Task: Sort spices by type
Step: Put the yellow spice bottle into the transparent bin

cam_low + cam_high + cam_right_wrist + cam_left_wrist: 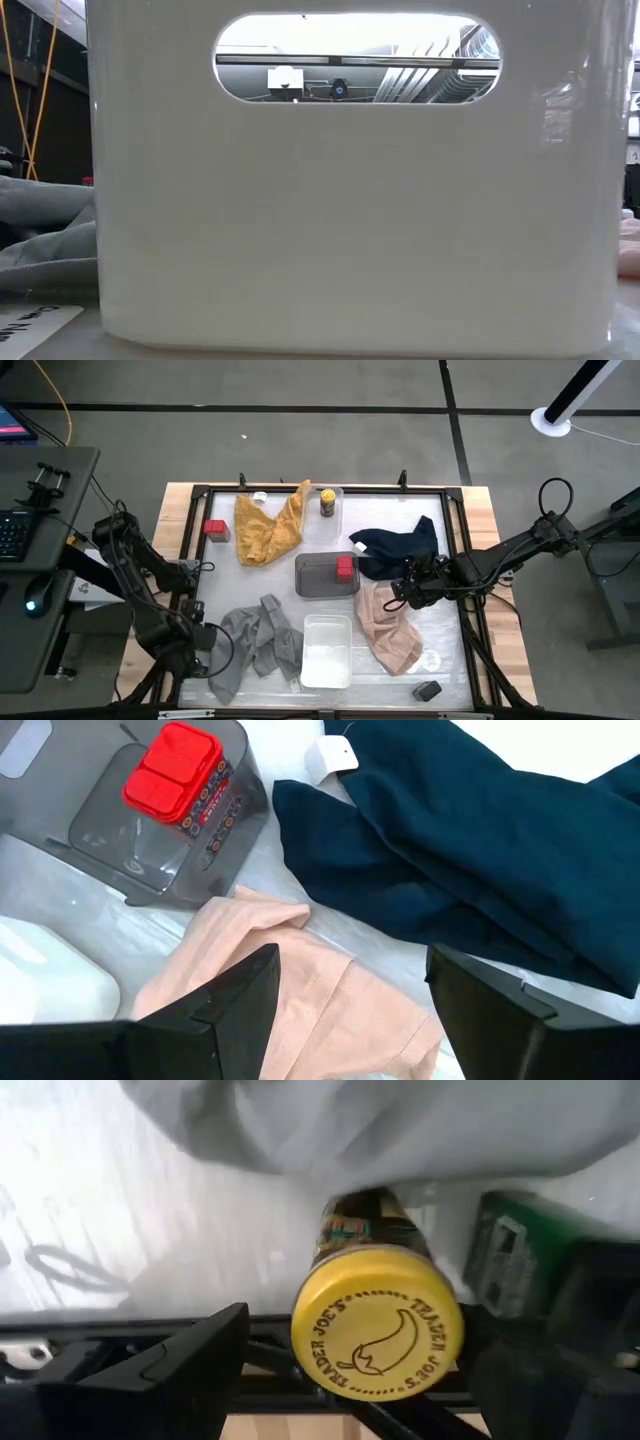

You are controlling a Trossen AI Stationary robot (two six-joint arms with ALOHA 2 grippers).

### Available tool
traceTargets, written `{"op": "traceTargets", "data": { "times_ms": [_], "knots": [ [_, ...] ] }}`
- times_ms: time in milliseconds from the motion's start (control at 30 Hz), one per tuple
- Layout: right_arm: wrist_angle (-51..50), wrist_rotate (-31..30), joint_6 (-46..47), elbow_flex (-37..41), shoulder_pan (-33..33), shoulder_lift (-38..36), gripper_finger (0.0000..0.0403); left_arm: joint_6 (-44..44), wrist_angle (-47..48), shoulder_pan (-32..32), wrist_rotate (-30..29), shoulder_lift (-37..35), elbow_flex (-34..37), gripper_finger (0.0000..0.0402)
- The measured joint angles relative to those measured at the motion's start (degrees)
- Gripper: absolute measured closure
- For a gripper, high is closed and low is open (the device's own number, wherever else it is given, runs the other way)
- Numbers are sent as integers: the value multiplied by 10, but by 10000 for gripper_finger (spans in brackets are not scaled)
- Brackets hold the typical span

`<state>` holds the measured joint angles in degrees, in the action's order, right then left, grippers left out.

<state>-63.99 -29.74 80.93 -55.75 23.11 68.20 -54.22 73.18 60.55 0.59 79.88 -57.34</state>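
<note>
Table, two yellow-lidded jars, two red tins, one black tin

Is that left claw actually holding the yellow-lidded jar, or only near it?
Not holding it. In the left wrist view the yellow-lidded jar sits within the open left gripper, one dark finger beside its lid, the other against it.
</note>
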Motion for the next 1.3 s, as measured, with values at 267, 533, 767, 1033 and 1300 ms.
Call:
{"op": "traceTargets", "data": {
  "times_ms": [267,533,767,1033,1300],
  "knots": [
    [0,0,0,0,0,0,155,-1,-13,0,6,0,22,74],
    [0,0,1,0,0,0,155,0,-78,-2,6,0,53,74],
    [1,1,1,0,0,0,155,-1,-79,-2,9,0,61,87],
    [1,1,1,0,0,0,155,-1,-78,-2,11,-3,60,203],
    [15,4,0,0,0,-3,155,18,-50,-72,13,-46,15,211]
  ]
}}
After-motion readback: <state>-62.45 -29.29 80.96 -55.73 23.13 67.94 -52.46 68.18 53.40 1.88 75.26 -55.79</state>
